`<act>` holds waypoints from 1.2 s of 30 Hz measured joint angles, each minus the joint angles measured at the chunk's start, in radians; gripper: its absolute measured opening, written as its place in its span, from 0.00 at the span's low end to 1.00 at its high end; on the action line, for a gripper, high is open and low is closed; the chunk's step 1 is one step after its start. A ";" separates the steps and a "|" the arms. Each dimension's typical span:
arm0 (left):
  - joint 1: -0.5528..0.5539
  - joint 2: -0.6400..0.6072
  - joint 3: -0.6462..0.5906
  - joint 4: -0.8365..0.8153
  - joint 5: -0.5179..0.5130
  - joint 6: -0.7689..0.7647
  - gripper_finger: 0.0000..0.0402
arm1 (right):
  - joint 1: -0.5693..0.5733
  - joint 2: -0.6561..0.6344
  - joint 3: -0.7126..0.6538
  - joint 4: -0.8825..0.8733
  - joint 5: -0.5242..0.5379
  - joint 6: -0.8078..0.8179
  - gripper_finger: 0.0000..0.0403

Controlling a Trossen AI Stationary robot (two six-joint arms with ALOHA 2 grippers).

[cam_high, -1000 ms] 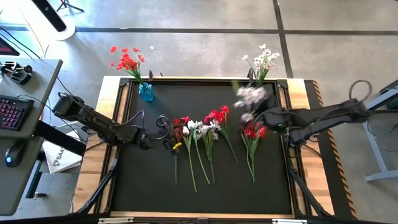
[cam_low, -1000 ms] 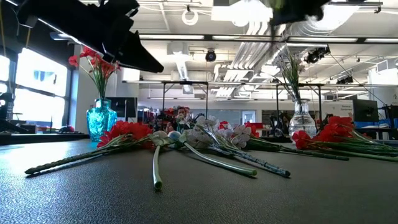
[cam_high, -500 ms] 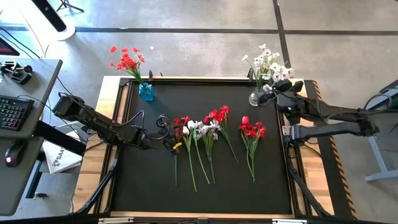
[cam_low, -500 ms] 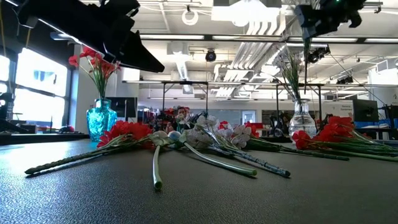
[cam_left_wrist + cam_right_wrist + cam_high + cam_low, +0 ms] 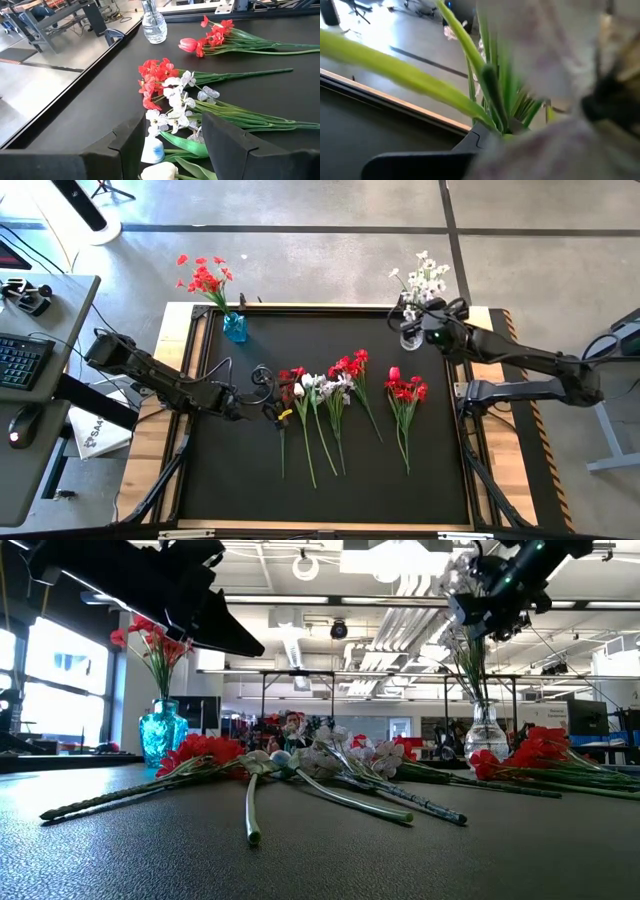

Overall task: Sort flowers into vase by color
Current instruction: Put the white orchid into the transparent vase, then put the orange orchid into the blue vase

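White flower in closed right gripper above clear vase, mat's far edge.

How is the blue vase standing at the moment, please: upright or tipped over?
Upright: the blue vase stands on its base at the mat's back corner, red flowers rising straight out of it.

No text, label, brand, number or sign is showing clearly enough to be read in full in any view; a white sheet is lying beside the table's left edge, its dark print only partly readable.
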 joint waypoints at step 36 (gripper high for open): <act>0.000 0.000 0.000 0.000 0.000 -0.034 0.45 | -0.047 -0.062 0.333 -0.593 -0.464 0.179 0.57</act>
